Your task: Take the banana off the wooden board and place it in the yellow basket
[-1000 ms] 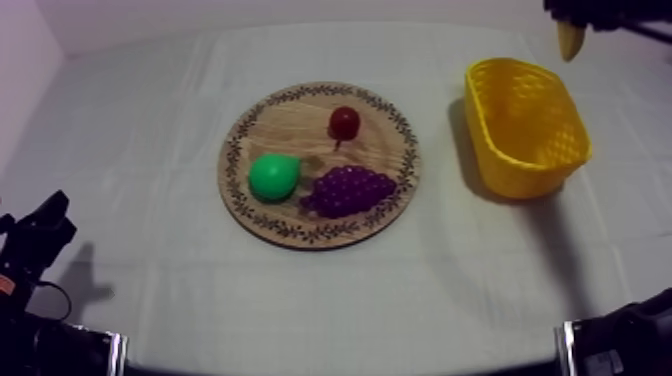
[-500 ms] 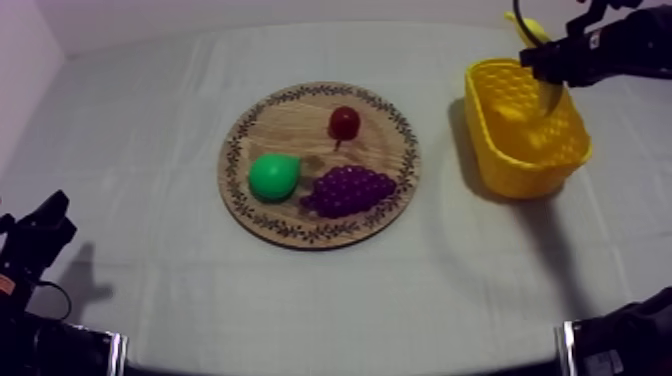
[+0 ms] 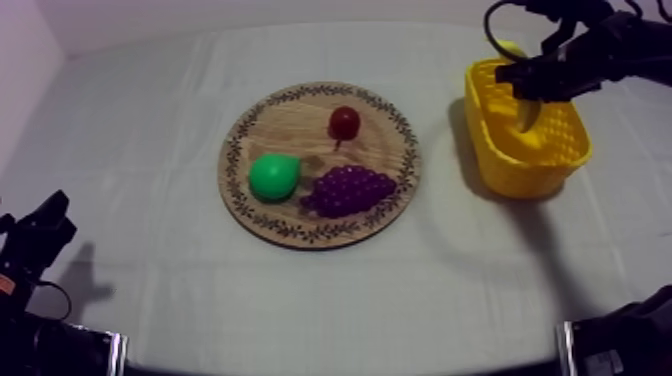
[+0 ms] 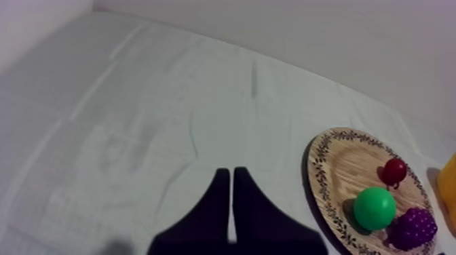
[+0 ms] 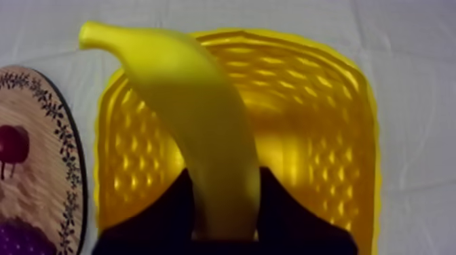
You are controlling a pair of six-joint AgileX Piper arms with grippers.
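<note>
left jaws lie pressed together low over the counter (image 3: 150, 300), well left of the basket (image 3: 520, 170). between them and the basket sits the board (image 3: 290, 115) with pear (image 3: 273, 176), grapes (image 3: 348, 190) and small red fruit (image 3: 344, 122). right jaws are clamped on the banana (image 5: 197, 122) around its middle, holding it over the basket's mouth, one tip out past the rim. released like this, it could catch that rim and tip onto the counter. the basket floor under the banana is hidden, and its height above the basket is hard to judge.
</note>
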